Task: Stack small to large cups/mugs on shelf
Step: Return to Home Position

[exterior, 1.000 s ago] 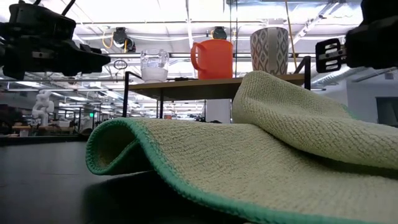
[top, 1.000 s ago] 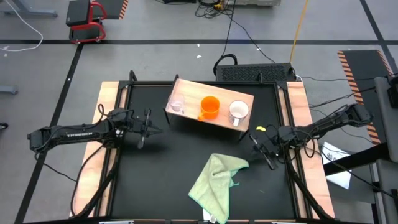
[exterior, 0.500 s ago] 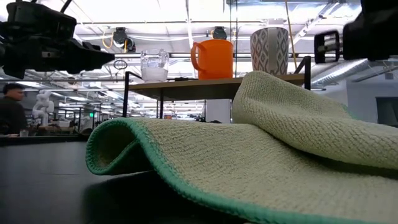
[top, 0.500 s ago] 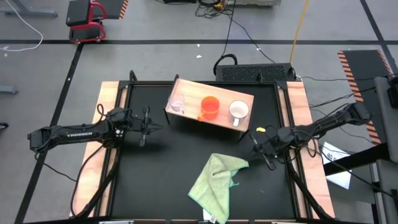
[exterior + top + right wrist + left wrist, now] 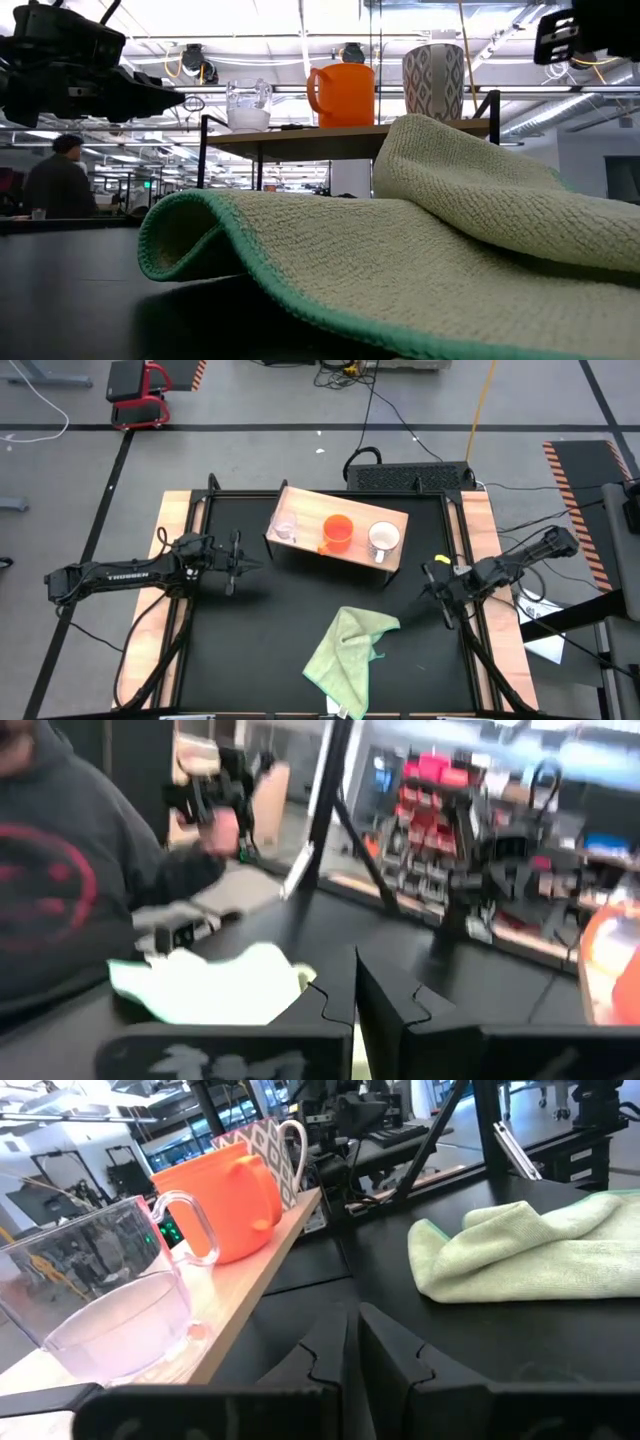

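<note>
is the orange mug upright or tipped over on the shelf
Upright. The orange mug stands on its base on the shelf, and the high view shows its open mouth facing up.

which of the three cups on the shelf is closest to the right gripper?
The white patterned mug, at the shelf's end toward the right gripper. The orange mug stands mid-shelf and the clear glass cup at the far end.
</note>
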